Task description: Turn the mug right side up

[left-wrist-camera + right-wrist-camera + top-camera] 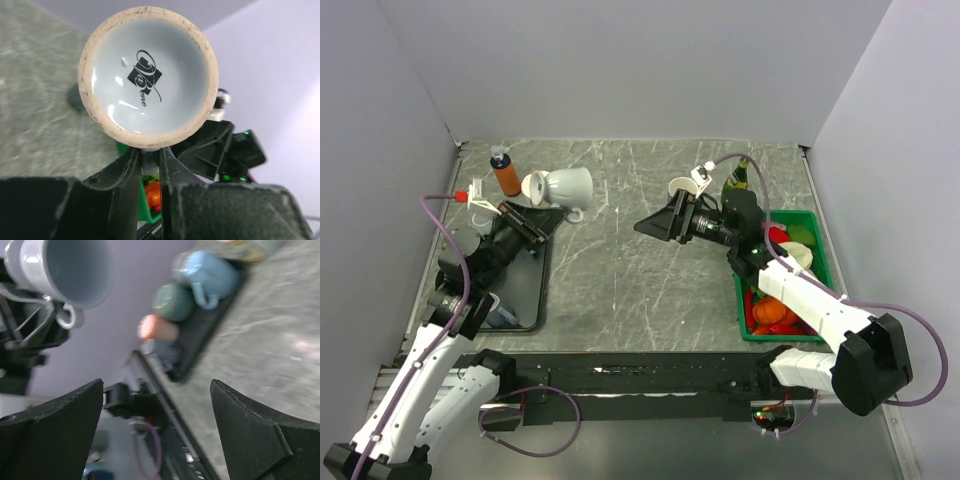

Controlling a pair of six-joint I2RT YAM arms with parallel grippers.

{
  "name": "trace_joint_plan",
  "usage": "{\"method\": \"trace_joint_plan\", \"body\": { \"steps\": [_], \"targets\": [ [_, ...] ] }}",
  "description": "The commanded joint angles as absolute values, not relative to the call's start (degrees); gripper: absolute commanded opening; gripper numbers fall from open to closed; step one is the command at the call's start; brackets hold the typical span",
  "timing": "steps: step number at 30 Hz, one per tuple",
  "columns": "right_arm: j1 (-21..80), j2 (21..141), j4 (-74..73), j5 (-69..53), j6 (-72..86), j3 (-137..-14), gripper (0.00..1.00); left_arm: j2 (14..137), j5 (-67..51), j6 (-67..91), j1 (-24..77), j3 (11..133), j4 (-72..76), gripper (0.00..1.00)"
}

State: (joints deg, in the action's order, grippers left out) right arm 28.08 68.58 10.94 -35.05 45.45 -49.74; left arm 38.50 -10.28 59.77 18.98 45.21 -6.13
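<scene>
The left tool [552,213] has the white mug [568,186] up off the tabletop [630,290], at the far left of the workspace. The mug lies on its side in the air, its base turned back toward the left wrist and its mouth facing the right arm. In the left wrist view the two fingers [129,172] are drawn close together beneath the base, pinching a sliver of white that looks like the handle [67,317]. The right wrist view backs that up, with the loop hanging under the body and the black fingers around it.

This is glazed ceramic: stiff, fairly weighty for its size, slick on the walls and quick to chip if it drops. Only the unglazed foot ring [87,100] offers any bite. The handle is the sound place to hold it, but a thin pinch there probably lets the body swing around the fingers as the wrist rolls. The turn wants to be slow, and the mug wants to go down gently on its foot.

The right tool [655,225] is moving over mid-table with its fingers spread wide, gripping nothing and pointed at the mug's mouth. The black tray [525,285] sits just below the left arm, so the landing spot needs choosing.
</scene>
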Motion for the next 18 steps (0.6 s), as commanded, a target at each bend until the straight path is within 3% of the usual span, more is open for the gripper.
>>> {"method": "trace_joint_plan", "body": {
  "steps": [1, 7, 13, 18],
  "targets": [
    [30.9, 67.7, 36.2, -42.7, 57.5, -48.0, 0.93, 38.7, -21.2, 62.1, 19.2, 43.9, 20.5, 0.01],
    [35.3, 71.1, 51.4, -43.9, 60.3, -49.7, 0.86, 40.8, -25.8, 66.5, 20.0, 40.3, 37.2, 0.01],
    [39.5, 76.5, 62.3, -41.2, 65.6, -50.9, 0.84, 43.4, -27.8, 67.0, 22.4, 39.1, 42.8, 0.01],
    [41.5, 78.0, 63.1, -37.2, 64.8, -51.4, 0.78, 44.0, -26.0, 65.7, 24.6, 37.9, 45.2, 0.01]
  ]
}}
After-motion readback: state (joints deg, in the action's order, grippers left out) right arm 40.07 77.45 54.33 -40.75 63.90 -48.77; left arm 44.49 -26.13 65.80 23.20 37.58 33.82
